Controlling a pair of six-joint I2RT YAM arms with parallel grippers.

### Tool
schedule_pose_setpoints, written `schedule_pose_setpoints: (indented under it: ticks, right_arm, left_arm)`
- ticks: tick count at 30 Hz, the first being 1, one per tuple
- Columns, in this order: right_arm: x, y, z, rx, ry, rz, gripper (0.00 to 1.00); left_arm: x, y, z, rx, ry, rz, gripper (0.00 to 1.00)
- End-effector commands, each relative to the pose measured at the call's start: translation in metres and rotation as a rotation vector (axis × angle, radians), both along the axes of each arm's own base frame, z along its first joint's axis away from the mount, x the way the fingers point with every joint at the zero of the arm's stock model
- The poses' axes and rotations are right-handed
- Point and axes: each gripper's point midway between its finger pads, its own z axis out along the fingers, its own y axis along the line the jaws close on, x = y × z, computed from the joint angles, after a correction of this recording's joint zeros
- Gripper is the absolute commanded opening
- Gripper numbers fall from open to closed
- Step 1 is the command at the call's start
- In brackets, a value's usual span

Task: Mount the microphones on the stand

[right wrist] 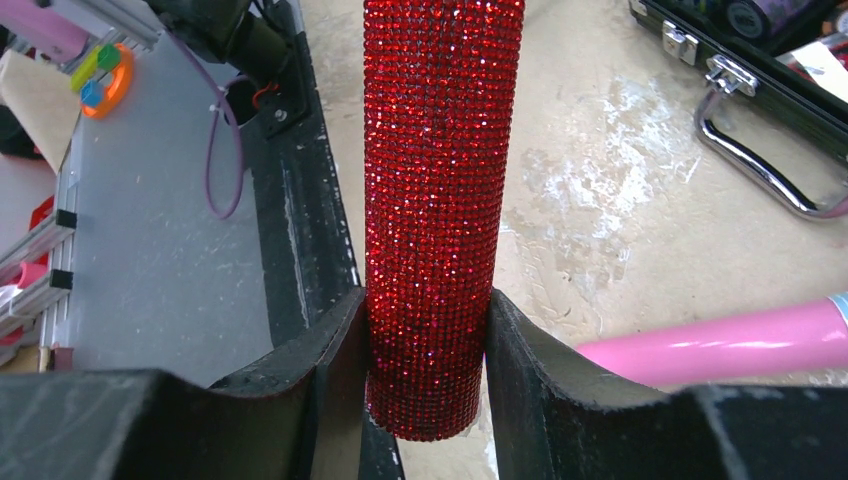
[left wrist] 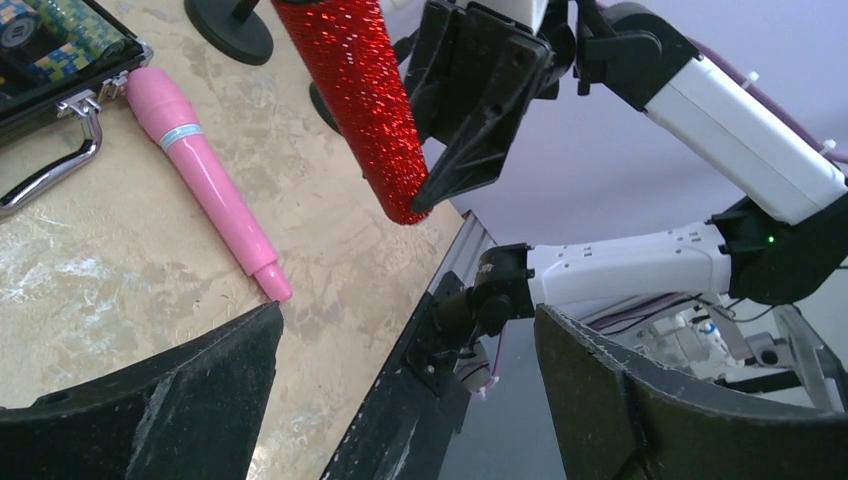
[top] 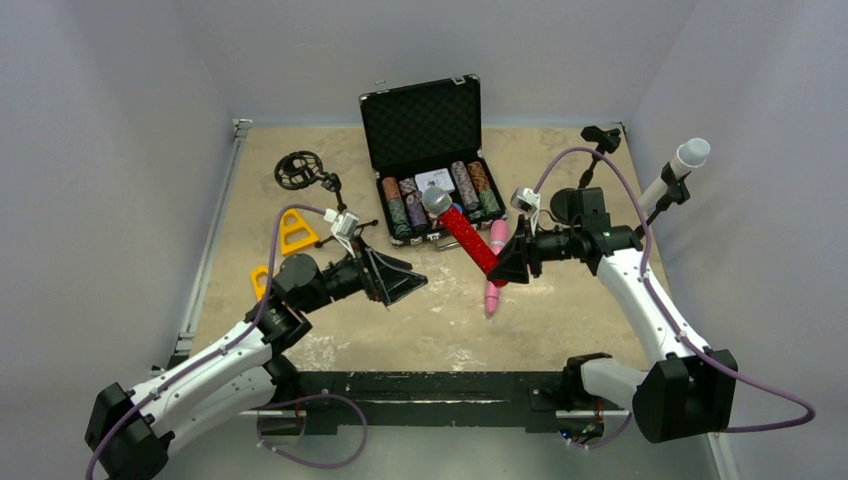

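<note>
Firmly, right pincer (right wrist: 426, 360) clamps glittery red microphone (right wrist: 440, 180), left pincer (left wrist: 405, 330) gaping wide, smooth pink microphone (left wrist: 205, 185) lying flat

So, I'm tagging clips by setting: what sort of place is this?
Probably a robot lab test cell: a tabletop boxed in by plain grey walls, with staged props such as a poker chip case and the red microphone in the right gripper.
</note>
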Motion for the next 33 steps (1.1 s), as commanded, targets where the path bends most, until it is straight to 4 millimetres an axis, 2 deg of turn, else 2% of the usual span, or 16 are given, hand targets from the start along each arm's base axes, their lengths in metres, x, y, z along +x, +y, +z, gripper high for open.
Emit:
schedule_pose_setpoints:
  ticks: [1, 8, 20, 33]
  right_arm:
    - [-0.008, 0.01, 0.029, 0.077, -0.074, 0.085, 0.0]
    - [-0.01, 0.013, 0.029, 0.081, -0.064, 0.1, 0.0]
    - [-0.012, 0.016, 0.026, 0.081, -0.056, 0.119, 0.0]
    - [-0.014, 0.018, 0.027, 0.091, -0.041, 0.139, 0.0]
  left_arm:
    - [0.014, -0.003, 0.023, -0.133, -0.027, 0.065, 0.99]
    - [0.015, -0.01, 0.028, -0.162, -0.014, 0.05, 0.99]
    - [0.014, -0.01, 0.024, -0.18, 0.017, 0.05, 0.99]
    - [0.026, -0.022, 0.033, -0.23, 0.025, 0.061, 0.99]
